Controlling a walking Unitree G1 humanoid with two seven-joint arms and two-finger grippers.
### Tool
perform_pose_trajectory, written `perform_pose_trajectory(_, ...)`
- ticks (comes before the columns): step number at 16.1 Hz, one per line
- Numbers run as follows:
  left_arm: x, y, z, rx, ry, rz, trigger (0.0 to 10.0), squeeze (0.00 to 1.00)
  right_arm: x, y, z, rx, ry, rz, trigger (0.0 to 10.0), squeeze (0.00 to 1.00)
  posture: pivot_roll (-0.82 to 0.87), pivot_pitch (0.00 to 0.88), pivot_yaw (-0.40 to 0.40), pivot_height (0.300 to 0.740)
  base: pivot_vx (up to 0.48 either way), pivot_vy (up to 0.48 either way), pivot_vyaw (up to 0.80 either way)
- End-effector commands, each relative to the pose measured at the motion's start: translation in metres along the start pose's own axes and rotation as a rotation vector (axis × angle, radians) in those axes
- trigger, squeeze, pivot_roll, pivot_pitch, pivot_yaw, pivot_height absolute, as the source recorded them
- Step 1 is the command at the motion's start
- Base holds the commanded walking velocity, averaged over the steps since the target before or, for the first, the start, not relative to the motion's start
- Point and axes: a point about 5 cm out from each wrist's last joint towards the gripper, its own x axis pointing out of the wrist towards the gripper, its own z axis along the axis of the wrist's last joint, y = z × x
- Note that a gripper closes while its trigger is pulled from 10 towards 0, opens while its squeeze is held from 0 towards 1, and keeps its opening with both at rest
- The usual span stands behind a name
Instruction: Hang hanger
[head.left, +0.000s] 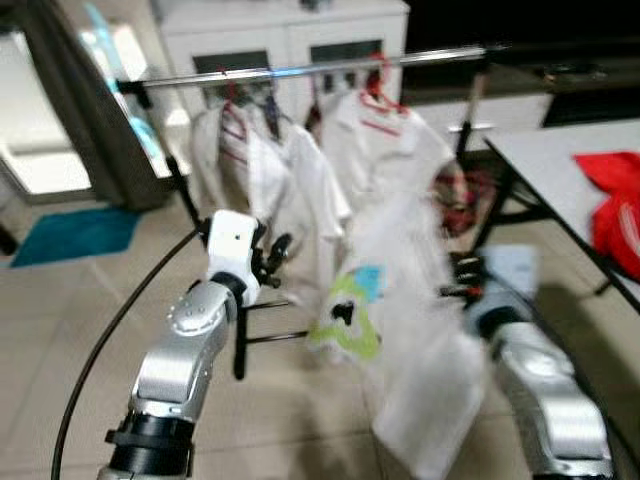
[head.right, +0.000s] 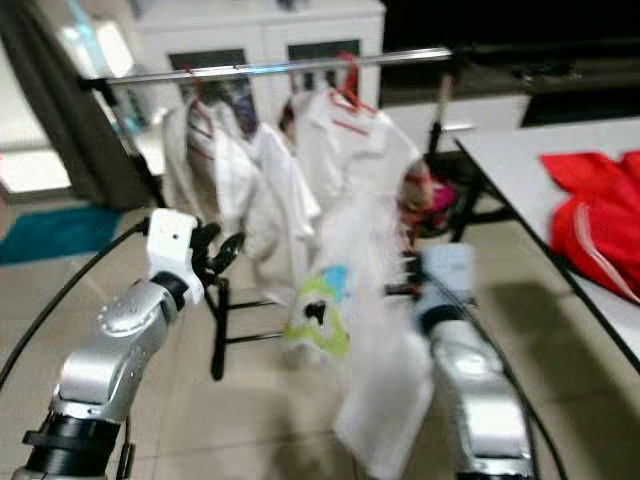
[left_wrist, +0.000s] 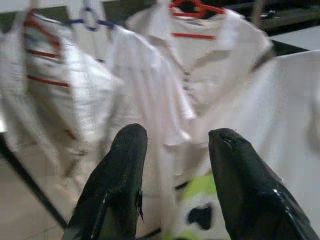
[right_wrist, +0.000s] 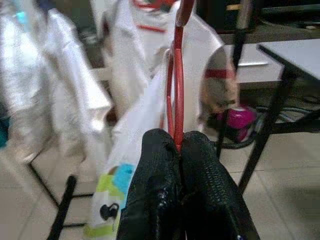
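My right gripper (right_wrist: 178, 147) is shut on a red hanger (right_wrist: 177, 95) that carries a white shirt with a green and blue print (head.left: 400, 330). The shirt hangs in front of me, below a metal clothes rail (head.left: 300, 70). White shirts on red hangers (head.left: 375, 125) hang on that rail. My left gripper (left_wrist: 175, 150) is open and holds nothing; it is raised to the left of the held shirt, facing the hung shirts (left_wrist: 195, 65). The eye views are blurred.
A white table (head.left: 560, 160) with a red cloth (head.left: 615, 205) stands on the right. A white cabinet (head.left: 290, 35) is behind the rail, a dark curtain (head.left: 90, 110) at the left. The rack's black legs (head.left: 240, 340) stand on the tiled floor.
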Motion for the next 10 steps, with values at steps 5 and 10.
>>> perform_pose_trajectory(5, 0.001, 0.014, 0.000, 0.020, 0.005, 0.039, 10.0, 0.00, 0.001, 0.005, 0.006, 0.002, -0.015, 0.054, 10.0, 0.00, 0.03, 0.000, 0.067, 0.740, 0.340, 0.000, -0.16)
perform_pose_trajectory(10, -0.001, 0.008, 0.001, 0.012, 0.002, 0.010, 10.0, 0.00, -0.001, 0.024, 0.007, -0.108, -0.016, 0.242, 10.0, 0.00, 0.04, 0.000, 0.068, 0.740, 0.339, 0.000, -0.16)
